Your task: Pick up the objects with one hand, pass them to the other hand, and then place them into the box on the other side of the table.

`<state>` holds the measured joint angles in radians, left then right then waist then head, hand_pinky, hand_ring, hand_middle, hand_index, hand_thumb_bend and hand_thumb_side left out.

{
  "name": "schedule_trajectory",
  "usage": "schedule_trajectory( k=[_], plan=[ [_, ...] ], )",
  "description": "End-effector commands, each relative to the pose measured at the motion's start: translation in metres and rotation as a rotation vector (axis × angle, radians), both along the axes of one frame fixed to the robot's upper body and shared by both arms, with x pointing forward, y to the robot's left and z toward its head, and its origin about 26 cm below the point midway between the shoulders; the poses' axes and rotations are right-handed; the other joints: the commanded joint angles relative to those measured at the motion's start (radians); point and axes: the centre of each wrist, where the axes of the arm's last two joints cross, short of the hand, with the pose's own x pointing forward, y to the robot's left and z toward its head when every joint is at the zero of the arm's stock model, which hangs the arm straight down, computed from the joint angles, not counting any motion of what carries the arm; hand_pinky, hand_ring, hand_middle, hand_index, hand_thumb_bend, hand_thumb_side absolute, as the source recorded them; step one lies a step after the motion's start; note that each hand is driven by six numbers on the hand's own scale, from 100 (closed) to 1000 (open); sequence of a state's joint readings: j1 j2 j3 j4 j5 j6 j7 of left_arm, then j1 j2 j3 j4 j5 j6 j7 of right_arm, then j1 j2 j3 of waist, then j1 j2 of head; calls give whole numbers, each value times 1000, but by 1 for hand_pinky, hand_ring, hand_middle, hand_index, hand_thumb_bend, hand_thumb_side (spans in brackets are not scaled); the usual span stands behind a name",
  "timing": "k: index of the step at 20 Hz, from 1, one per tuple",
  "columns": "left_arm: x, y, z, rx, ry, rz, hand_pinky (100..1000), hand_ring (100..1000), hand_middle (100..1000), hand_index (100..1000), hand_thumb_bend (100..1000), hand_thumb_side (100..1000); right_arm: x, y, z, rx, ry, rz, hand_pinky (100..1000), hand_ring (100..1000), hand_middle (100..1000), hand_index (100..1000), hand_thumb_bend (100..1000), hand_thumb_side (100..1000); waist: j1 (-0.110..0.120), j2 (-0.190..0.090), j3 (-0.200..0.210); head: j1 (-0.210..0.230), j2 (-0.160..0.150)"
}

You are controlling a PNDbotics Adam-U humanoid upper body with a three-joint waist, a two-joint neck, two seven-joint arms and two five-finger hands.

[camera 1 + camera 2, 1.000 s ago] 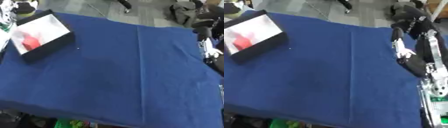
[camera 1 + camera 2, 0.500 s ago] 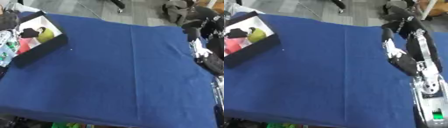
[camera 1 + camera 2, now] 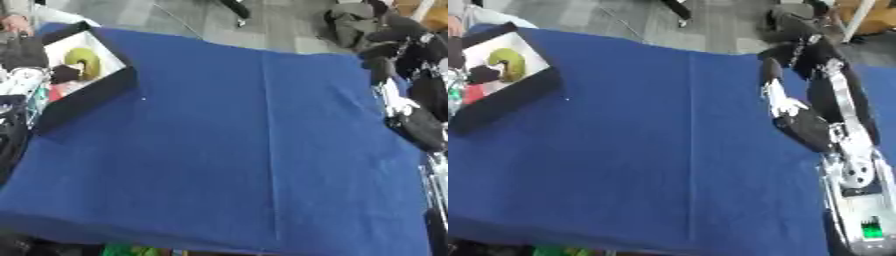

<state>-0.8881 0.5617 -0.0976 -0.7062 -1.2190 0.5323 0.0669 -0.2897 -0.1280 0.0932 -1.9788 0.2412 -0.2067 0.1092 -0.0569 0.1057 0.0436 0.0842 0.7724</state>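
Beside the box (image 3: 83, 97), blue cloth (image 3: 227, 150) lies bare.

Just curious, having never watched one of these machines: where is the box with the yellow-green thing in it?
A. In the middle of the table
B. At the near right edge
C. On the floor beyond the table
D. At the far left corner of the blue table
D: the black box sits at the far left corner of the blue table, with the yellow-green thing inside it.
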Motion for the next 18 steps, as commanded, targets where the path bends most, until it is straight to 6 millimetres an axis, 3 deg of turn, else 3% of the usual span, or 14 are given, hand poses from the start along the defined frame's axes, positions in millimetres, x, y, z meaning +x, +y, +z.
schedule_trajectory(
  k=[1, 4, 5, 7, 11, 13, 14, 16, 18],
  plan=[
    [-2, -5, 42, -45, -180, -64, 805, 816, 831, 921, 201, 958, -2, -5, 7, 0, -28, -7, 654, 693, 729, 892, 100, 470, 6, -19, 1, -7, -2],
    [-23, -31, 86, -178, -467, -267, 797, 797, 808, 907, 110, 935, -3, -17, 5, 18, -28, -66, 662, 727, 748, 901, 100, 470, 6, -24, 2, -20, -2],
    [-35, -42, 100, -227, -558, -358, 796, 795, 797, 896, 100, 843, -3, -23, 4, 30, -36, -98, 671, 750, 763, 908, 100, 470, 7, -28, 2, -27, -2],
    [-69, -65, 129, -325, -749, -594, 784, 787, 784, 887, 139, 762, -4, -45, 6, 61, -84, -192, 685, 777, 780, 916, 100, 470, 11, -34, 2, -43, -2],
    [-149, -100, 178, -451, -1059, -1064, 777, 783, 773, 855, 354, 535, -10, -97, 19, 135, -264, -389, 721, 820, 816, 926, 100, 499, 15, -50, 4, -79, -2],
    [-166, -107, 198, -466, -1174, -1273, 781, 794, 780, 842, 578, 307, -16, -122, 29, 150, -373, -456, 755, 852, 845, 931, 100, 529, 18, -62, 1, -91, -2],
    [-171, -109, 208, -471, -1227, -1388, 783, 797, 783, 841, 615, 278, -19, -134, 35, 157, -430, -486, 759, 855, 849, 931, 100, 537, 19, -68, -2, -95, -2],
    [-179, -112, 232, -480, -1328, -1624, 802, 821, 807, 846, 849, 158, -26, -154, 46, 161, -541, -524, 781, 876, 870, 931, 100, 372, 25, -80, -15, -103, -2],
    [-191, -114, 262, -467, -1450, -1851, 820, 847, 834, 851, 1000, 137, -33, -172, 60, 133, -657, -539, 805, 885, 890, 923, 100, 225, 31, -97, -33, -107, -2]
  ],
)
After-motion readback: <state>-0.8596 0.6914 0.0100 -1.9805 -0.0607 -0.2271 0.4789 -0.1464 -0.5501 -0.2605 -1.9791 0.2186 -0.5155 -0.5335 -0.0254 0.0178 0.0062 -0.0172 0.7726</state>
